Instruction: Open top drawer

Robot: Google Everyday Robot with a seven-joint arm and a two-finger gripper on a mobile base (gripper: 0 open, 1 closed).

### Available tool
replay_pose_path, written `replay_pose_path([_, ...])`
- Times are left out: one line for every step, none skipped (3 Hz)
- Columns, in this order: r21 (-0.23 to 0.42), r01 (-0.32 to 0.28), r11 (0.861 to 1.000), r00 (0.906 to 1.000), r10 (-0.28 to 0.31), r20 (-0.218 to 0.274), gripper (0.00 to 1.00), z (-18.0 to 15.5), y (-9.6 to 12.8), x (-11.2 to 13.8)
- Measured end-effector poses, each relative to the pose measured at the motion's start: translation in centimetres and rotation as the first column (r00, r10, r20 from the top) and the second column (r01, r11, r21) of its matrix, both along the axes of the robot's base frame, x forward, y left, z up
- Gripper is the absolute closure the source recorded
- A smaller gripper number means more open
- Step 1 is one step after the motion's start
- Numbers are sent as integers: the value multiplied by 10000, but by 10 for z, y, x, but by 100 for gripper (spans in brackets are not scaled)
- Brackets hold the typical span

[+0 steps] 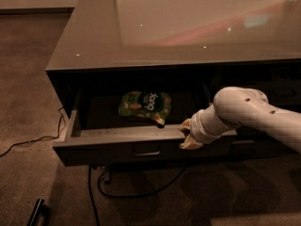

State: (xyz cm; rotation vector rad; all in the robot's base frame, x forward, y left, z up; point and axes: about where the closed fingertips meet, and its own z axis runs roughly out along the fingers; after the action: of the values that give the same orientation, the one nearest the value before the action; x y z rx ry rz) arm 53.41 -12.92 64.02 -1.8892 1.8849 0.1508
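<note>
- Brown carpet (197,201) fills the near floor, and a black cable (90,197) loops across it below the cabinet.
- Just beyond it, the top drawer (103,149) juts out toward the near side. Its flat dark front faces forward and its small loop handle (146,150) sits at the centre.
- The gripper (189,135) is at the top edge of that front panel, right of the handle and apparently touching the panel. The white arm (254,114) comes in from the right. The gripper is nearly closed.
- Inside the drawer, a green pouch (145,105) lies flat on the grey floor, near the middle and left of the gripper.
- Farthest back, the glossy cabinet top (188,27) overhangs the opening.
- Judging by how much of the inside shows, the opening is nearly done and only a short pull remains.
- Contact is right of centre, so the pull should run straight toward the near side. A sideways drag could skew the drawer on its slides.
- The motion should stay level and slow, and it should stop before the slides run out.
</note>
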Motion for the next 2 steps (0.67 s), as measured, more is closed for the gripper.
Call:
replay_pose_path([-1, 1, 10000, 10000, -1, 1, 100, 3, 0, 0])
replay_pose_path([-311, 365, 9989, 9987, -353, 374, 0, 13, -10, -9])
